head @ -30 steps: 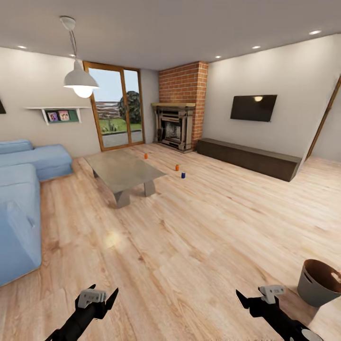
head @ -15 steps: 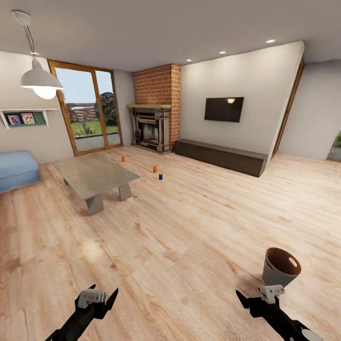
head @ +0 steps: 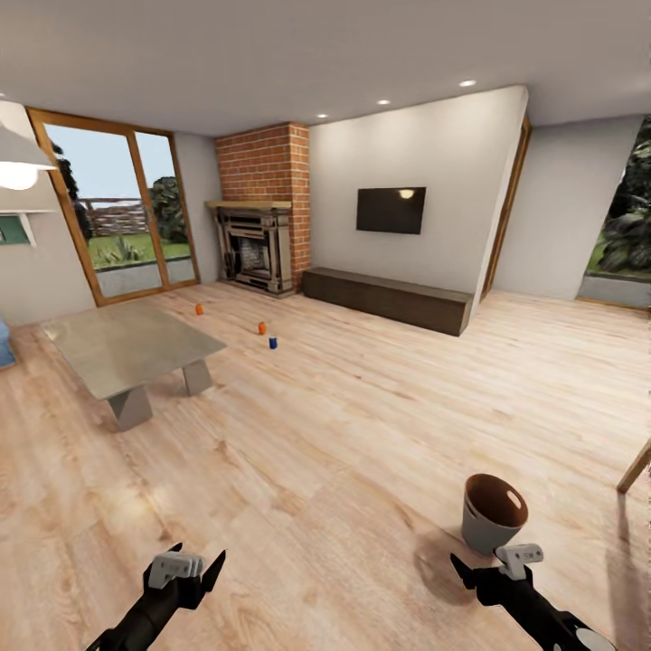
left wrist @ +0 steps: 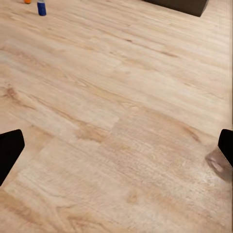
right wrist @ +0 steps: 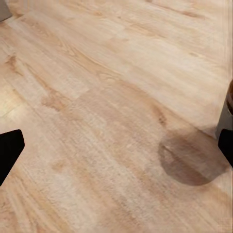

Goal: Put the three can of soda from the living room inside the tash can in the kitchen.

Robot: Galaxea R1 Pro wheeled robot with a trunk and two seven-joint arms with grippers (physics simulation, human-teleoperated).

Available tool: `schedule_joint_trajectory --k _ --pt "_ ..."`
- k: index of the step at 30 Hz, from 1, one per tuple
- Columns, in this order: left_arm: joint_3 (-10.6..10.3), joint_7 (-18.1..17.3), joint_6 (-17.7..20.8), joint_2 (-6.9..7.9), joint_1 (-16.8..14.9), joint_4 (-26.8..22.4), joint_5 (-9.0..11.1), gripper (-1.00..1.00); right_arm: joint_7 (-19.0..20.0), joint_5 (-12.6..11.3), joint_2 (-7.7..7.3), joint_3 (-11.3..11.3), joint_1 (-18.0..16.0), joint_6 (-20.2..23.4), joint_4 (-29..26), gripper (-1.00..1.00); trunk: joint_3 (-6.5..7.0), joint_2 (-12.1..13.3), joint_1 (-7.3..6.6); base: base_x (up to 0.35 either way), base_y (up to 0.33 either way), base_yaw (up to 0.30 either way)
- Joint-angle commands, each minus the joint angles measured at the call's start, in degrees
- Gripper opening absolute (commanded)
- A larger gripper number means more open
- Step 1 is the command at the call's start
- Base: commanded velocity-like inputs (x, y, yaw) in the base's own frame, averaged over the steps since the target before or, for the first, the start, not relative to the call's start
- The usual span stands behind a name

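Observation:
Far across the living room's plank floor stand three small cans: an orange one [head: 199,309], a second orange one [head: 261,328] and a blue one [head: 272,343] beside it. The left wrist view catches the blue can [left wrist: 41,7] and an orange can [left wrist: 27,1] at its far edge. The tash can [head: 493,513], grey outside and brown inside, stands on the floor just beyond my right gripper [head: 488,565]; its side [right wrist: 225,114] shows in the right wrist view. My left gripper [head: 194,561] is open and holds nothing. The right gripper is open as well.
A low grey coffee table [head: 127,348] stands at the left, near the cans. A brick fireplace [head: 258,240], a dark low bench [head: 389,298] and a wall TV [head: 391,210] line the far wall. A slanted wooden leg [head: 637,466] shows at the right edge.
The camera has swung to the right, so the whole room slid left in view; the sofa has almost left the picture and the bin now sits nearer the middle. Both grippers hold the same open pose.

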Motion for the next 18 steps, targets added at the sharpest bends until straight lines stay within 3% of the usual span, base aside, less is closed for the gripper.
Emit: schedule_joint_trajectory --k 1,6,18 --pt "0.0 0.0 0.0 0.0 0.0 0.0 0.0 1.0 0.0 0.0 -0.01 -0.1 0.0 0.0 0.0 1.0 0.0 0.0 0.0 0.238 -0.241 -0.082" --pt "0.0 0.0 0.0 0.03 0.0 0.0 0.0 1.0 0.1 -0.1 0.17 -2.9 0.0 0.0 0.0 1.0 0.0 0.0 0.0 0.238 -0.241 -0.193" --pt "0.0 0.0 0.0 0.03 0.0 0.0 0.0 1.0 0.1 -0.1 0.14 -3.6 0.0 0.0 0.0 1.0 0.0 0.0 0.0 0.241 -0.239 -0.246"
